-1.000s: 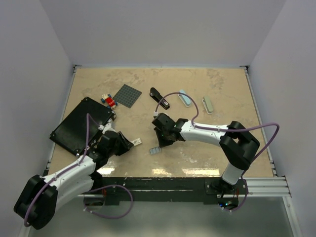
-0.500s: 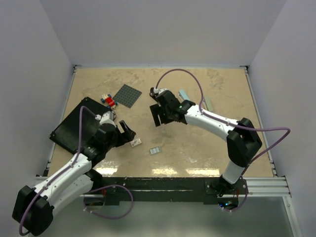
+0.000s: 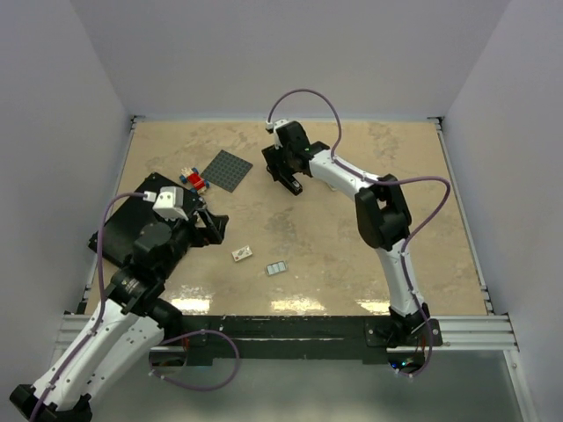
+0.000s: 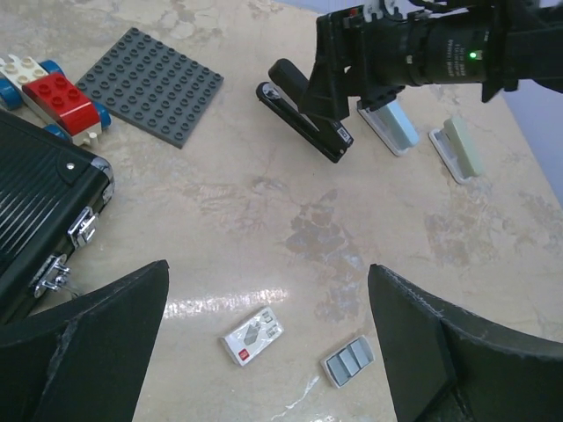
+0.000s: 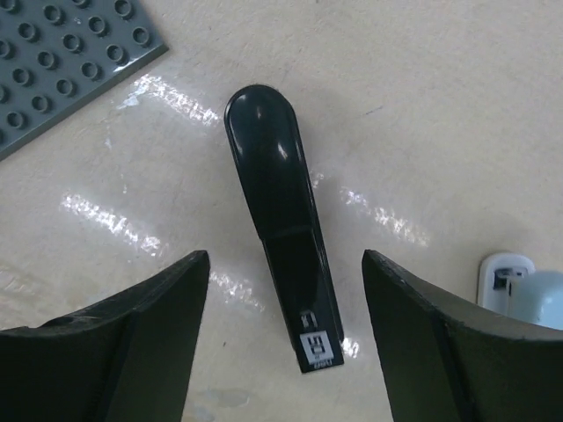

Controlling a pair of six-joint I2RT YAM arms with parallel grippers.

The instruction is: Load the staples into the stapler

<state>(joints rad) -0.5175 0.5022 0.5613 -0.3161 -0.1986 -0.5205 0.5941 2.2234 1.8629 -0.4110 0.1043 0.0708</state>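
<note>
Two tools are standing released, neither grasping anything. At the far middle of the desk [image 3: 352, 255], the right tool [image 5: 283, 264] is hanging over the black stapler [image 5: 277, 202], with a gap showing between each jaw and the stapler's body. The left tool [image 4: 268, 272] is gaping wide above the near part of the desk. Below it the staples [image 4: 349, 360] are lying flat just beside a little white box [image 4: 252, 337], well apart from the stapler.

A grey studded plate [image 4: 149, 83], a toy brick car [image 4: 53, 92] and a black case [image 4: 35, 202] are sitting to the left. A pale blue piece [image 4: 391, 123] and a pale green piece [image 4: 462, 148] are lying right of the stapler. Nothing is lying between staples and stapler.

White printing is showing on the stapler's narrow end and a red mark on the box, both too small to read.

The right arm is stretching far forward. The left arm is bending above the case.
</note>
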